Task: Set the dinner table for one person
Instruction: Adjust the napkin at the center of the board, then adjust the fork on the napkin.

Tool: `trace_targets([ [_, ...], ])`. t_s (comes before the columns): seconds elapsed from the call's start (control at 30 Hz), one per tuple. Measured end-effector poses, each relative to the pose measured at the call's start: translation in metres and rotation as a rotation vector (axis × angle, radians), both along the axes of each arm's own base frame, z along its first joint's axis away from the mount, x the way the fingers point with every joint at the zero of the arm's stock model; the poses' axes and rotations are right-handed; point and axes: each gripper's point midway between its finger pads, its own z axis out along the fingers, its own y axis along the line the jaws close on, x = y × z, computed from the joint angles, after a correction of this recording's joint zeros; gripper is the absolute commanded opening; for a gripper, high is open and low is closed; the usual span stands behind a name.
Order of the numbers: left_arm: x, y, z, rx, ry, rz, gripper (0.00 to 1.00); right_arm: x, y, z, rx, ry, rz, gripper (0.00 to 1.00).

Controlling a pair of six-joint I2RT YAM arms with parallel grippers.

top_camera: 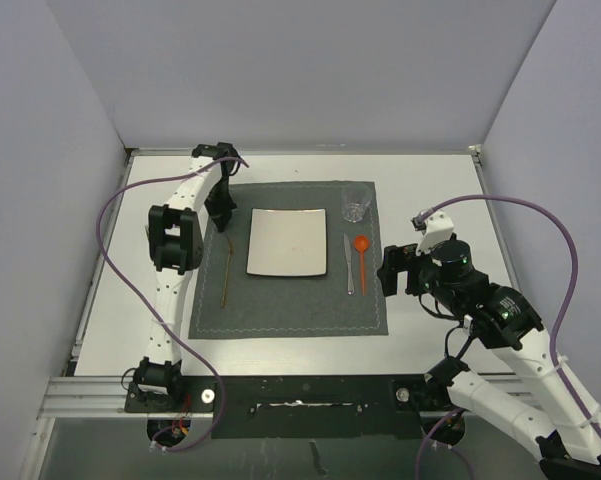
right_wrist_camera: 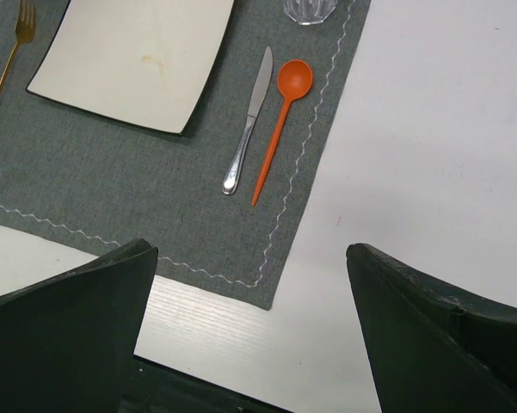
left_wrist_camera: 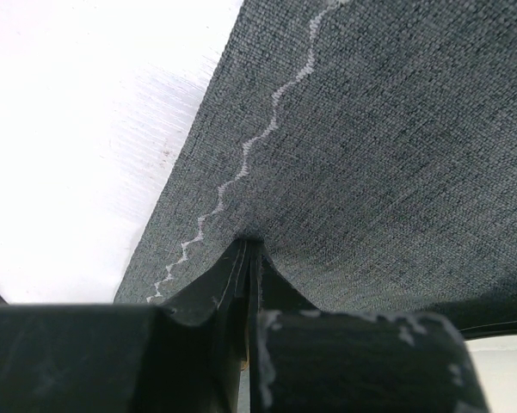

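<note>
**Left gripper (top_camera: 221,216) clenched, right gripper (top_camera: 388,272) spread wide**

Your left arm reaches far out. Its gripper is closed, tips against the dark grey stitched cloth placemat (top_camera: 290,300) near the far-left edge. Your right gripper hangs released at the mat's right edge, near the orange plastic spoon (top_camera: 361,248). The large white rectangular table (top_camera: 430,180) carries the mat, and pale walls (top_camera: 300,70) box it in on three sides.
</note>
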Motion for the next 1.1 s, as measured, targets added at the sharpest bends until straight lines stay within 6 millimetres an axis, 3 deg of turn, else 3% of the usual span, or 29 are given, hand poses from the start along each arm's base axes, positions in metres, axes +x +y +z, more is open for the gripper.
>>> trace_targets([
  [0.43,0.005,-0.001,0.011,-0.004,-0.027,-0.032,0.00,-0.002,-0.001,0.002,0.007,-0.007,0.001,0.98],
  [0.63,0.006,0.002,0.042,0.008,-0.087,-0.040,0.00,-0.003,0.000,0.004,0.017,-0.011,0.009,0.98],
  [0.8,-0.012,0.003,0.064,0.030,-0.092,-0.051,0.00,-0.005,0.001,0.005,0.027,-0.014,0.014,0.98],
  [0.9,-0.027,0.000,0.059,0.040,-0.050,-0.059,0.00,-0.005,0.002,0.005,0.028,-0.013,0.017,0.98],
  [1.1,-0.059,-0.003,0.024,0.050,0.077,-0.072,0.00,-0.006,0.002,0.007,0.034,-0.018,0.020,0.98],
])
